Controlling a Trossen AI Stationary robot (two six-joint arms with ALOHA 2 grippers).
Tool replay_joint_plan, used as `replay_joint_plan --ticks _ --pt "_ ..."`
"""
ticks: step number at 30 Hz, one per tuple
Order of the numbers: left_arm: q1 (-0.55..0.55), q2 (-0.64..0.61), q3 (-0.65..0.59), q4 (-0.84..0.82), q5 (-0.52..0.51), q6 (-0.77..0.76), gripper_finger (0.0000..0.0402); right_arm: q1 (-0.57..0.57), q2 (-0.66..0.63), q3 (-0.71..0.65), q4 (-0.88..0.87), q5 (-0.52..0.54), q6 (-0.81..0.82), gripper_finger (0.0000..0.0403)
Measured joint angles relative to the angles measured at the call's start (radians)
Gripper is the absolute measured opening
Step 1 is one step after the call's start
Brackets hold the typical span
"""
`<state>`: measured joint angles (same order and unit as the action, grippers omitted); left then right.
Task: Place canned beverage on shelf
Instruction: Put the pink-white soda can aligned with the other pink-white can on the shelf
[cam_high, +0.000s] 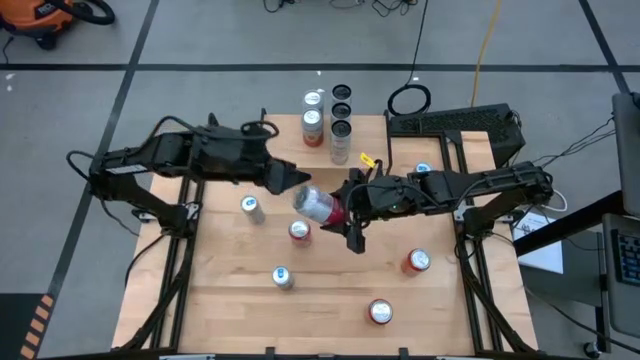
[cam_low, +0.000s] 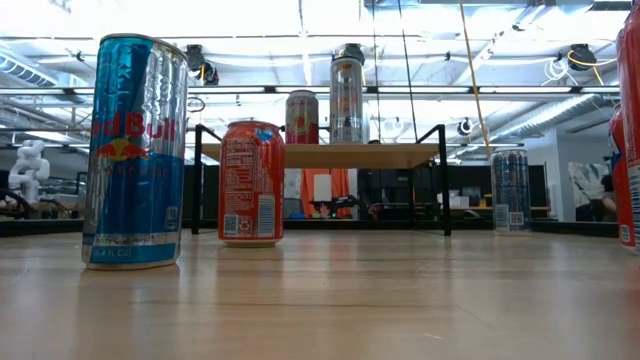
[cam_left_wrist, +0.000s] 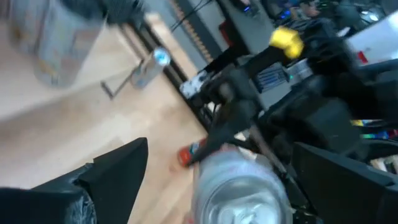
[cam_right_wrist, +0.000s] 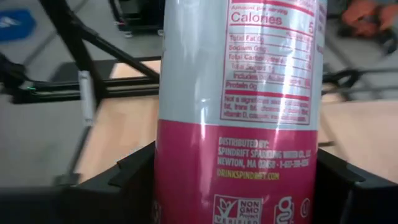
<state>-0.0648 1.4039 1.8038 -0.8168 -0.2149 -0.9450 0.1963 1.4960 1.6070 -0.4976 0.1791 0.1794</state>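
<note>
Nearest the front edge of the worktop (cam_high: 230, 300) (pale wood planks on a dark metal frame) stands a red can (cam_high: 380, 312) toward the right corner, with a blue can (cam_high: 282, 278) further left and another red can (cam_high: 417, 261) near the right edge. Behind these, around the middle, a red-topped can (cam_high: 299, 232) and a silver can (cam_high: 252, 208) stand apart from each other.

Above the middle of the worktop the right gripper (cam_high: 340, 212) is clamped on a pink-and-silver can (cam_high: 318, 205), held lying on its side in the air; the right wrist view shows its two dark fingers (cam_right_wrist: 124, 180) pressed against the can's pink lower half. The left gripper (cam_high: 296, 181) sits just beside the can's silver end with its fingers (cam_left_wrist: 112, 171) spread wide, not gripping it.

At the back edge stands the shelf (cam_low: 345, 154), a light wood top on thin black legs, carrying a red can (cam_low: 302, 116) and a taller silver can (cam_low: 347, 93); from above, two dark-topped cans (cam_high: 341, 100) stand behind them. A yellow piece (cam_high: 367, 160) shows by the right gripper's wrist.

Beyond the table lies grey floor with dark tape lines, a black coiled cable (cam_high: 408, 99), an orange vacuum (cam_high: 45, 18) far left, and a room of bright ceiling lights and pipes.
</note>
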Motion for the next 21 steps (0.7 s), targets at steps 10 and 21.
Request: replay_joint_plan --ticks 10,21 --pt "0.012 -0.052 0.000 0.134 0.056 0.453 0.0400 -0.031 0.000 0.000 0.039 -0.210 0.204 0.0277" --pt "0.011 -0.055 0.000 0.128 0.213 0.600 0.0400 -0.120 0.000 0.001 0.133 -0.517 0.375 0.0277"
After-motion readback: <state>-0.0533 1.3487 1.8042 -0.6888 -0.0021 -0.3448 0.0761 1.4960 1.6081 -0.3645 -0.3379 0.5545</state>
